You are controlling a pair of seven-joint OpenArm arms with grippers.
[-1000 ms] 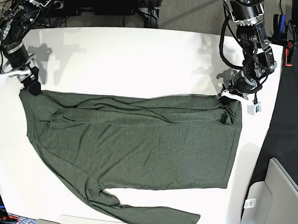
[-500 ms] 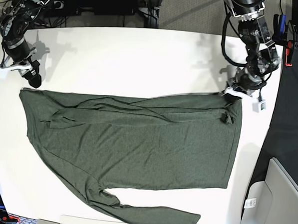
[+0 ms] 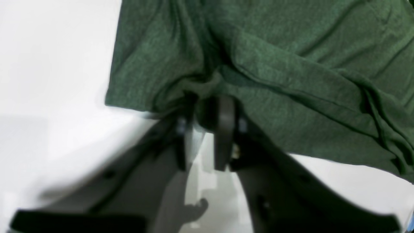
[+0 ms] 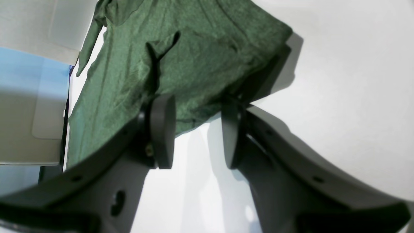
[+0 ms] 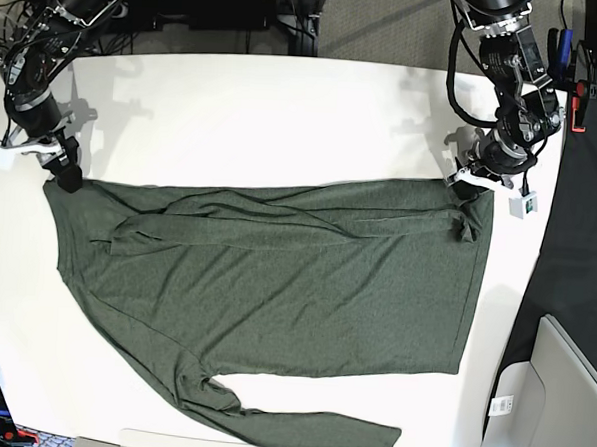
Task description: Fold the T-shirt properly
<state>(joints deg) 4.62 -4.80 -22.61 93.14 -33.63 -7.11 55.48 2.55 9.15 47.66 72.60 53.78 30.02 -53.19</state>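
The T-shirt point(image 5: 274, 302) lies spread across the white table point(image 5: 264, 122), its body filling the middle and one long sleeve trailing along the near edge toward the bottom of the base view. Another sleeve is folded across the upper part of the body, making a long ridge of doubled cloth. No container stands on the table (the pale grey bin-like shape at the lower right corner of the base view is cut off by the frame, and its inside cannot be seen).

The left gripper point(image 3: 205, 110) sits at the shirt's far corner on the base view's right. In the left wrist view its jaws stand a narrow way apart, with a pucker of green fabric bunched right at the tips; the picture is blurred there, so whether the cloth is truly pinched or just touching cannot be told.

The right gripper point(image 4: 197, 129) is at the opposite far corner. Its jaws are plainly parted, white table showing between them, and the shirt's edge lies just beyond the tips, not held.

Both wrist views cut off most of the garment, and the arms' upper links leave the frame at the top of the base view
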